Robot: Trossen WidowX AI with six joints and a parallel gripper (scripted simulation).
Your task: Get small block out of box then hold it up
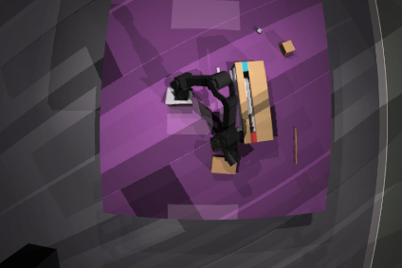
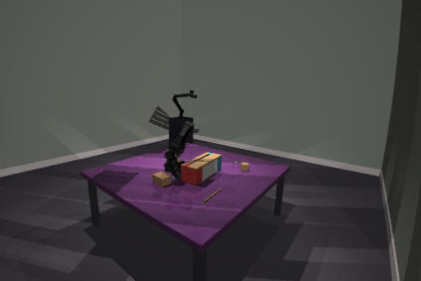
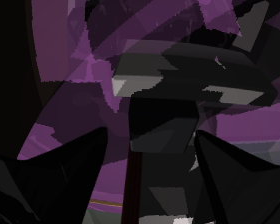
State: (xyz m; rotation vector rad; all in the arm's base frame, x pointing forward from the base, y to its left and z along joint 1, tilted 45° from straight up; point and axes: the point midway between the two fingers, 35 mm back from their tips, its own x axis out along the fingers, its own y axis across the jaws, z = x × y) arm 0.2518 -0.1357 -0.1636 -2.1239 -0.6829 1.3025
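Observation:
The box (image 1: 261,109) (image 2: 193,174) has a wooden top, a red end and a teal end. My gripper (image 3: 151,131) is open, low beside the box's front near its red end. A small dark grey block (image 3: 163,127) shows between and just beyond the fingertips in the wrist view, with a gap to the left finger and its right edge close to the right fingertip. It looks like the task's block; the fingers do not grip it. A flat grey bar (image 3: 191,75) lies right behind it. The arm hides this spot in the top view.
A wooden block (image 1: 223,166) (image 2: 162,179) stands close to the gripper, off the box's red end. A thin stick (image 1: 296,146) (image 2: 212,196) lies on the box's far side. A wooden cube (image 1: 287,47) (image 2: 244,167) and a tiny grey cube (image 1: 259,30) lie beyond the teal end.

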